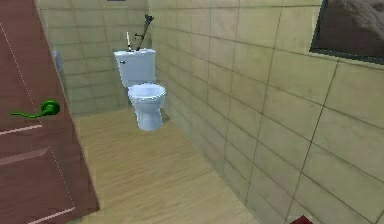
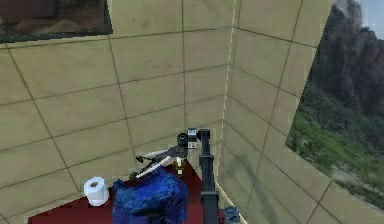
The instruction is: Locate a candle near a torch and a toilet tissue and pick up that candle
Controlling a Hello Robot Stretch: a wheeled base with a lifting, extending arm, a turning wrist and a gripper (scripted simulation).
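Note:
A white toilet tissue roll [image 2: 96, 190] stands on a dark red surface [image 2: 55, 212] at the arm side view's lower left. Right of it lies a crumpled blue thing [image 2: 148, 201]. The arm's dark bar [image 2: 207, 185] rises just right of the blue thing, and my gripper [image 2: 147, 164] reaches left above it, thin fingers [image 2: 152, 171] pointing toward the roll. I cannot tell whether it holds anything. In the forward view, a few small upright things [image 1: 131, 42] and a dark slanted stick [image 1: 146, 30] sit on a toilet's tank [image 1: 137, 66]; I cannot make out what they are.
A white toilet [image 1: 149, 103] stands at the far tiled wall on a wooden floor [image 1: 150, 175]. A red-brown door [image 1: 35, 140] with a green handle [image 1: 40, 110] stands at the forward view's left. Tiled walls run close on the right. A red corner [image 1: 298, 215] shows bottom right.

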